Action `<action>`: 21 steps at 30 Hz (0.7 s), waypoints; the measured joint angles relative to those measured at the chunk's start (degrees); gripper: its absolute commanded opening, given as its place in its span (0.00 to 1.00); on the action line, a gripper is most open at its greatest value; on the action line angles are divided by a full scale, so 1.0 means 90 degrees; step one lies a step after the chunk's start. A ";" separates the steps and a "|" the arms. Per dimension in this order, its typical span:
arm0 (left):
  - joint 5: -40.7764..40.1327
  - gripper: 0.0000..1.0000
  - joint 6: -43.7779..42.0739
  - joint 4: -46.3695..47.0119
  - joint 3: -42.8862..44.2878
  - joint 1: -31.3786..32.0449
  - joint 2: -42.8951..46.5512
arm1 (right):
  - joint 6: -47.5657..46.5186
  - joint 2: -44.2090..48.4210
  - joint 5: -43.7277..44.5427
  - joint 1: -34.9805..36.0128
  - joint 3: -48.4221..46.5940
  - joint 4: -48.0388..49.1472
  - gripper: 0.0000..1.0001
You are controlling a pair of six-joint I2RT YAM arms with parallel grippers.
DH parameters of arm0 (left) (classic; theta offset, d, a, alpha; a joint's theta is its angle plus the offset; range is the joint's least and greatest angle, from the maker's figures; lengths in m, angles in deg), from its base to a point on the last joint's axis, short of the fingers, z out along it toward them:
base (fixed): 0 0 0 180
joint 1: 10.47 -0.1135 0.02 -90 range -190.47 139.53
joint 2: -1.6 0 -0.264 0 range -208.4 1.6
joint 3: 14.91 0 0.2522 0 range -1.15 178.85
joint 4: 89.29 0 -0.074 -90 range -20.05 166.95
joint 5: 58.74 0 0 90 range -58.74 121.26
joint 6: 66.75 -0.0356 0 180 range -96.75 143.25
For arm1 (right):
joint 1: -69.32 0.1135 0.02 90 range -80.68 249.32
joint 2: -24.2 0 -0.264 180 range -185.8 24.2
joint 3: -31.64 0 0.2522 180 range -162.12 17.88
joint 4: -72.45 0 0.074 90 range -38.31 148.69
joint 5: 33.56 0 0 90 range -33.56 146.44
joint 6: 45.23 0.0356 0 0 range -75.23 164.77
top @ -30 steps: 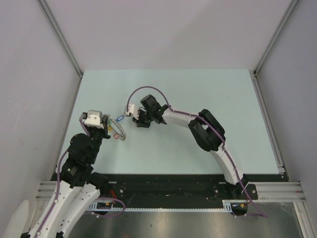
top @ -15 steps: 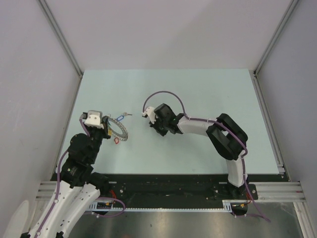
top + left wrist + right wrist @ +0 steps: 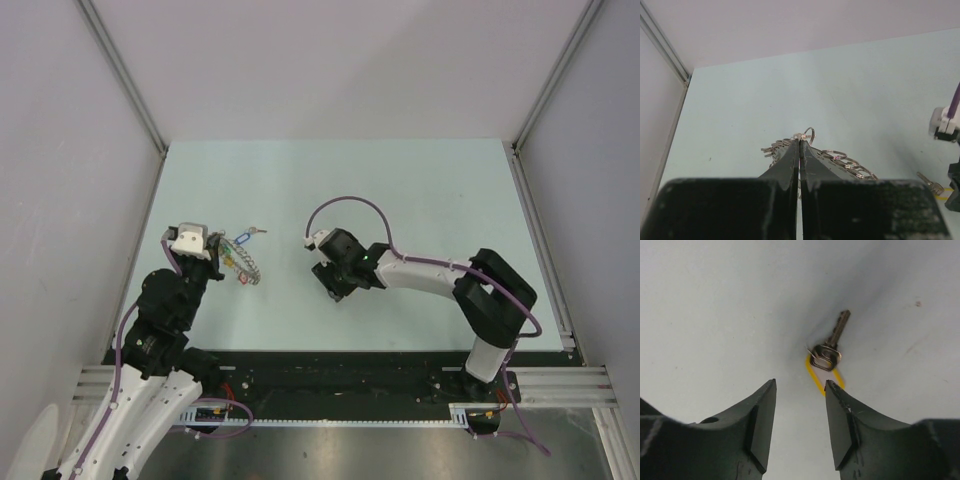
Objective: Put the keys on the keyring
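Pale green tabletop (image 3: 430, 200), grey walls around. The left gripper (image 3: 800, 144) is pinched together on the keyring (image 3: 243, 264), at its 10 o'clock. The right gripper (image 3: 800, 412) stands apart above the table; the yellow-tagged key (image 3: 833, 346) lies at its 12 o'clock, untouched. Tags too small to read.

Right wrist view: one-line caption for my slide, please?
Open right gripper poised over a yellow-tagged key lying on the pale table.
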 measured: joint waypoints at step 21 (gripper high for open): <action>0.0027 0.00 0.0000 -0.0002 0.0000 -0.0005 -0.0005 | -0.2327 -0.0301 -0.0872 -0.0525 -0.1379 -0.1603 0.38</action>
